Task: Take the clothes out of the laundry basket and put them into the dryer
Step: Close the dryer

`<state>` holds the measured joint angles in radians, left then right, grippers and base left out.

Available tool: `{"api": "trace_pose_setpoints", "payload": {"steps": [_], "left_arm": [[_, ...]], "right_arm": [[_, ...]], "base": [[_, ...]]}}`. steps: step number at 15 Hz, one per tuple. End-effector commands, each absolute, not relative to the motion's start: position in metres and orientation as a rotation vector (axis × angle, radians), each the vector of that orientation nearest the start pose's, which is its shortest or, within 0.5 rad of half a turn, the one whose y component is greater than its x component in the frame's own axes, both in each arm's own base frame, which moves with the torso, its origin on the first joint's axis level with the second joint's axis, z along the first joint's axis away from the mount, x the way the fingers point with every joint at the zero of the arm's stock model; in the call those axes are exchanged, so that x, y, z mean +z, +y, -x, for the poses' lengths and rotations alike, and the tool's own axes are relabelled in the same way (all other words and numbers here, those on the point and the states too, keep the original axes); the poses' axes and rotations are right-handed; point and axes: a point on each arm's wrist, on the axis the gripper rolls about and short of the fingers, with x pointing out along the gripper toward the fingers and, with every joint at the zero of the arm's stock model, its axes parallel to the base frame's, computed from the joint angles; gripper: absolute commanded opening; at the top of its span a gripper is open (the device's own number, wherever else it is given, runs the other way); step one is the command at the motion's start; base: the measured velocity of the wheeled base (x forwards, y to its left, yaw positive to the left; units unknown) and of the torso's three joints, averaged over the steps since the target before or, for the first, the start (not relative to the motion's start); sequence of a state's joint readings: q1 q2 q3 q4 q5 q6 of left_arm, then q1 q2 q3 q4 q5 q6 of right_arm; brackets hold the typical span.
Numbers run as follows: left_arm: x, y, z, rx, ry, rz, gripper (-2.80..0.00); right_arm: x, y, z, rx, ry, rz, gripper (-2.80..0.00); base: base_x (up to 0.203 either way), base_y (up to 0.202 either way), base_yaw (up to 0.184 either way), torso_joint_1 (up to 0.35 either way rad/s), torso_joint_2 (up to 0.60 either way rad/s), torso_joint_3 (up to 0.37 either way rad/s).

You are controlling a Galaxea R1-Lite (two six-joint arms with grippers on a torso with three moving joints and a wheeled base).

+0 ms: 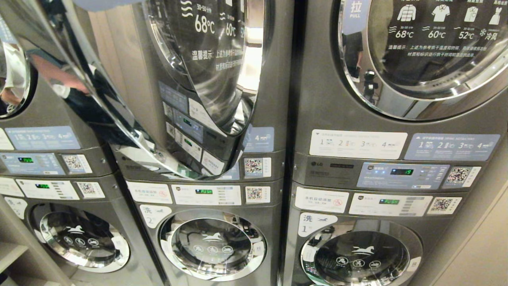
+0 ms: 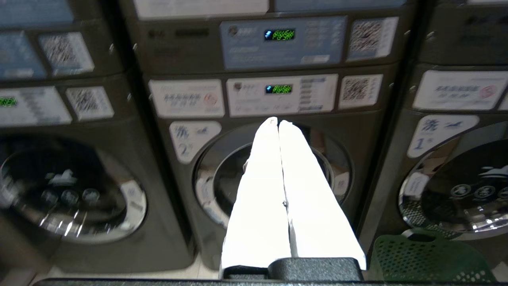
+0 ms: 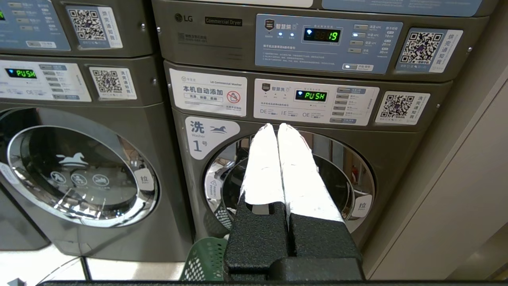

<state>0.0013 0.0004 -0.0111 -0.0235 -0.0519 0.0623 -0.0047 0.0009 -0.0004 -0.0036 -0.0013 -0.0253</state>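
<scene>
Both claws, left claw (image 2: 278, 121) and right claw (image 3: 276, 126), are hanging pinched closed and empty, upper dryer door (image 1: 119, 99) standing open, green laundry basket (image 2: 420, 258) not yet touched, nothing loaded.

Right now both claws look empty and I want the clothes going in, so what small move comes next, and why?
Probably lower the right claw toward the green basket and open it. Both it and the left claw are shut on nothing, the basket sits on the floor below them, and the middle dryer door already stands open.
</scene>
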Motion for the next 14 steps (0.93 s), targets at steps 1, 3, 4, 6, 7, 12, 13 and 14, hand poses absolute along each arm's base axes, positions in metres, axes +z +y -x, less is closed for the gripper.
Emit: {"api": "trace_pose_setpoints", "payload": {"steps": [1, 3, 4, 6, 7, 12, 13, 14], "left_arm": [[0.098, -0.002, 0.028, -0.103, -0.108, -0.07, -2.8], [0.159, -0.005, 0.043, -0.234, -0.257, -0.086, -2.8], [0.193, -0.007, 0.045, -0.297, -0.291, -0.087, -2.8], [0.277, -0.009, 0.034, -0.41, -0.348, -0.067, -2.8], [0.317, -0.01, 0.026, -0.472, -0.379, -0.055, -2.8], [0.402, -0.017, -0.006, -0.923, -0.392, -0.009, -2.8], [0.407, -0.018, -0.011, -0.944, -0.388, -0.005, -2.8], [0.41, -0.019, -0.018, -0.958, -0.383, -0.001, -2.8]], "right_arm": [[0.076, 0.0, 0.023, -0.005, -0.004, 0.019, -2.8], [0.076, 0.0, 0.023, -0.006, -0.003, 0.028, -2.8], [0.076, 0.0, 0.023, -0.006, -0.004, 0.025, -2.8], [0.076, 0.0, 0.023, -0.007, -0.003, 0.024, -2.8], [0.076, 0.0, 0.023, -0.006, -0.003, 0.017, -2.8], [0.076, 0.0, 0.023, -0.006, -0.003, 0.015, -2.8], [0.076, 0.0, 0.023, -0.006, -0.003, 0.015, -2.8], [0.076, 0.0, 0.023, -0.006, -0.003, 0.015, -2.8]], "base": [[0.0, 0.0, 0.0, 0.0, 0.0, 0.0], [0.0, 0.0, 0.0, 0.0, 0.0, 0.0], [0.0, 0.0, 0.0, 0.0, 0.0, 0.0], [0.0, 0.0, 0.0, 0.0, 0.0, 0.0], [0.0, 0.0, 0.0, 0.0, 0.0, 0.0], [0.0, 0.0, 0.0, 0.0, 0.0, 0.0], [0.0, 0.0, 0.0, 0.0, 0.0, 0.0], [0.0, 0.0, 0.0, 0.0, 0.0, 0.0]]}}
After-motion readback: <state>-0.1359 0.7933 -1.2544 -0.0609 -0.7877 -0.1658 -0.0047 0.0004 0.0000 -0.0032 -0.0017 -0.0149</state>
